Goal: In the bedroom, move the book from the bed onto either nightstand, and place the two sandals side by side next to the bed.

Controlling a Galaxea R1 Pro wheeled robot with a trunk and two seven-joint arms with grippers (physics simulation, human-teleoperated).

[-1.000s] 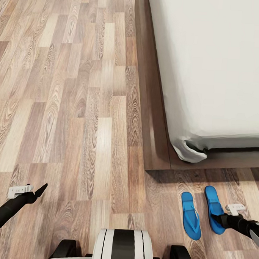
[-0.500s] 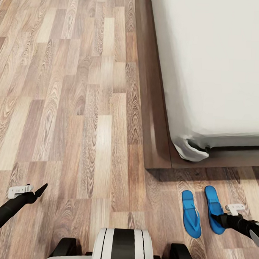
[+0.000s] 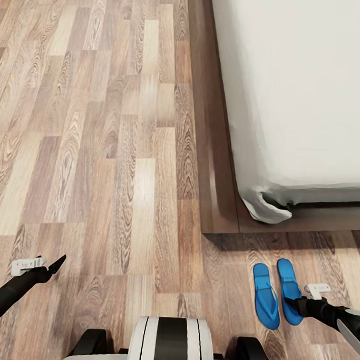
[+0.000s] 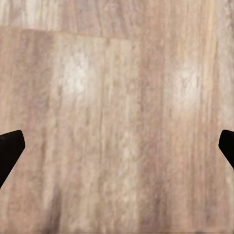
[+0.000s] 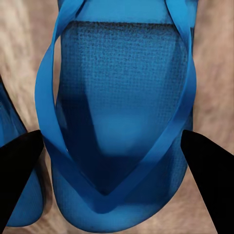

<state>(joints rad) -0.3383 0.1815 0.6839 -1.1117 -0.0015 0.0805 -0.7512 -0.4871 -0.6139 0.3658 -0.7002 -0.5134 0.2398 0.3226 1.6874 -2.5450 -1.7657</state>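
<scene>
**Two blue sandals together at the foot corner of the bed, right gripper gripping one**

In the head view the bed [image 3: 311, 92] fills the area from 12 to 3 o'clock: a pale-grey mattress on a dark-brown wooden platform base [image 3: 215, 166], with a rumpled mattress corner [image 3: 265, 208] at about 4 o'clock from the picture's middle. The light-brown wood-plank floor [image 3: 97, 144] covers the rest.

The two sandals lie flat on the floor at roughly 5 o'clock, just below the corner of the platform base and near it without touching it. The left sandal [image 3: 264, 296] and the right sandal [image 3: 287, 291] lie side by side and parallel, very close together; whether their edges touch cannot be told.

The right gripper [image 3: 300, 305] sits over the near end of the right sandal. In the right wrist view its two dark fingers [image 5: 19, 170] stand wide apart on either side of that sandal [image 5: 119, 122], whose thong straps [image 5: 170, 131] meet in a V between them; the fingers grip that sandal by its sides. A sliver of the other sandal [image 5: 12, 146] shows beside it.

The left gripper [image 3: 57, 262] hangs over bare floor at about 8 o'clock, well apart from the sandals. In the left wrist view its fingertips [image 4: 9, 148] sit at the picture's two sides, spread wide and empty, with plank floor [image 4: 117, 117] between them.
</scene>
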